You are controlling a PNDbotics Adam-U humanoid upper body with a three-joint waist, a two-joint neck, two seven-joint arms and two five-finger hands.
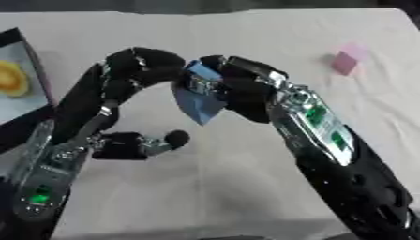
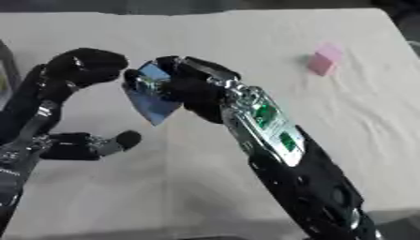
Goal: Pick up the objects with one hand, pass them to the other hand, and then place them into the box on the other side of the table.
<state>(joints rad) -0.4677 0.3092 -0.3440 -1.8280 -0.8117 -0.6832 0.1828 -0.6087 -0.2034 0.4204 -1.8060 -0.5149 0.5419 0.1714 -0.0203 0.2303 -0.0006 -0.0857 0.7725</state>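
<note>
Above the middle of the table (image 1: 246,37), two hands meeting around one blue object (image 2: 152,105). Right hand (image 2: 193,86) curled round the upper part of that blue object, lower pointed corner hanging free over the cloth. Left hand (image 1: 139,68) just beside the blue object on its left, fingers bent over and close to it but not touching it, with the thumb (image 1: 160,140) sticking out apart, lower down. One pink block (image 2: 324,58) resting on the table, well apart from the blue object, toward the far right. One box (image 1: 18,84) at the left edge, well apart from the blue object, only partly showing, with something yellow (image 1: 10,78) on its pale inside. Table covered with a pale, slightly creased cloth; beyond its far edge only a dark strip of room.
</note>
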